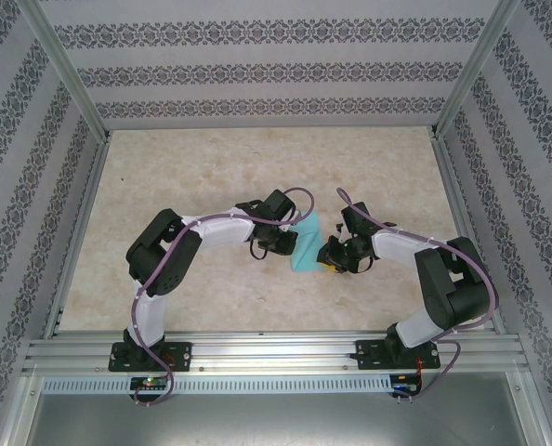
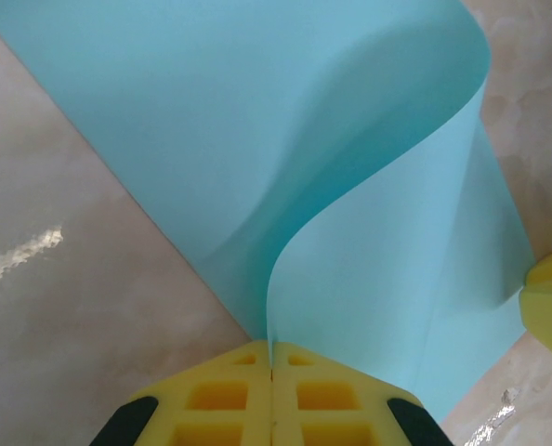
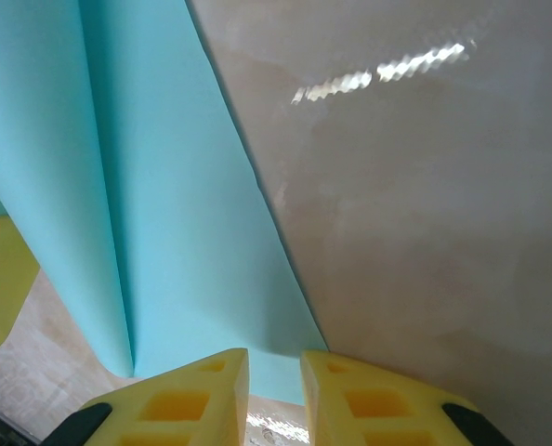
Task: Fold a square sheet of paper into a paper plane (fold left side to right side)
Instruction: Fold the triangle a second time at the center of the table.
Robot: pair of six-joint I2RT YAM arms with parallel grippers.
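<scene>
Left wrist view crops the paper sheet (image 2: 211, 121).

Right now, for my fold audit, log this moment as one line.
sheet: one side lifted, curling over | left gripper: shut on its edge | right gripper: jaws slightly apart at its edge

Open tabletop (image 1: 257, 167) all round — only the curled sheet of paper (image 1: 306, 249) between left hand (image 1: 282, 243) and right hand (image 1: 330, 256)
</scene>
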